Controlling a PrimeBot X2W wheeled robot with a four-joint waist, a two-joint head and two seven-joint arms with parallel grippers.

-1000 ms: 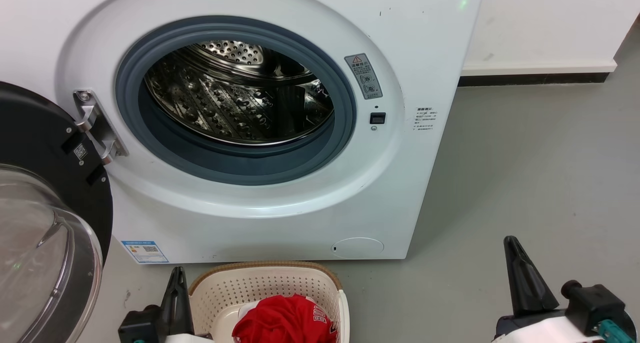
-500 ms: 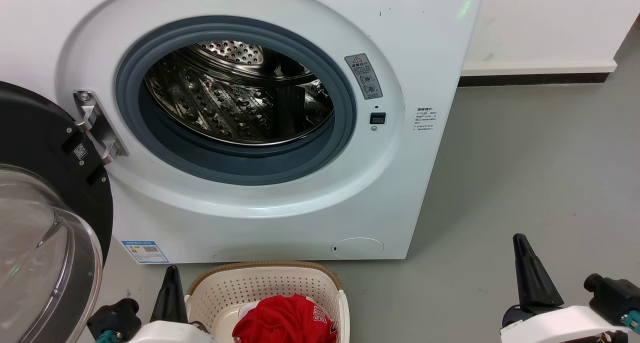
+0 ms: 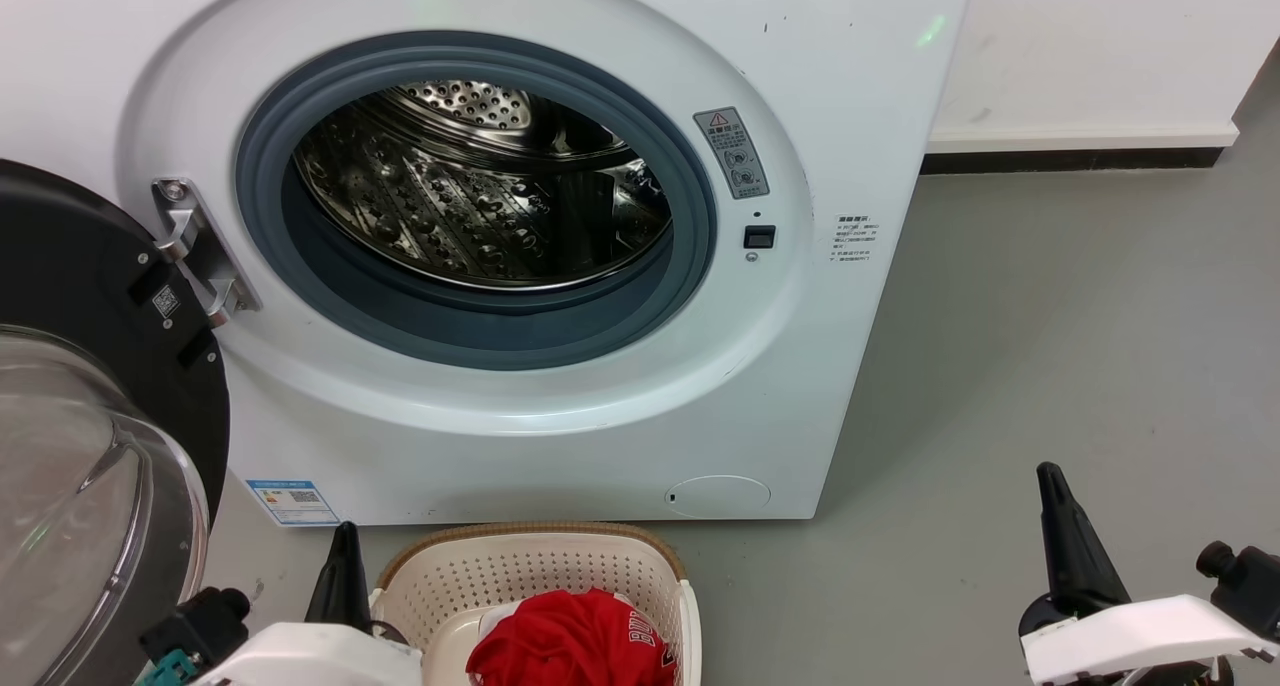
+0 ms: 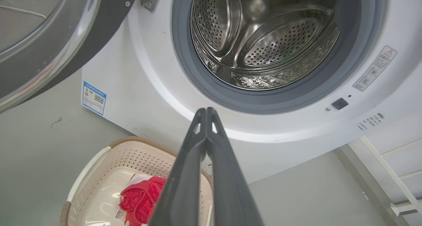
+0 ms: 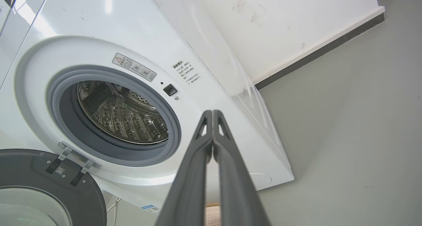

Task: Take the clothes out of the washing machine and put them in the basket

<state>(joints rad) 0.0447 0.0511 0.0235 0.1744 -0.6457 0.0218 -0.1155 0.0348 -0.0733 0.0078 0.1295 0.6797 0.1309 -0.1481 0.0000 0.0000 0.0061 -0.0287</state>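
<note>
A: How are the hands?
B: The left hand (image 4: pixel 206 111) and right hand (image 5: pixel 212 113) each have fingers pressed together, pointing up at the head view's bottom corners.
A: Containers?
B: Red clothes (image 3: pixel 565 641) lie in the basket (image 3: pixel 530 532), bottom centre. The washing machine (image 3: pixel 830 116) drum (image 3: pixel 480 206) shows perforated steel.
A: Room?
B: The door (image 3: pixel 90 446) stands open at left, with open grey floor (image 3: pixel 1080 316) at right.

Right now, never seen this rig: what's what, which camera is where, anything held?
A two-armed robot faces an open washing machine. The wide picture comes from its head camera; the other two look along each arm's two-fingered pincer. The left pincer and right pincer are both shut, holding nothing. The steel drum shows no laundry. On the grey floor stands a cream basket with red clothes in it. The glass door hangs open on the robot's left.
</note>
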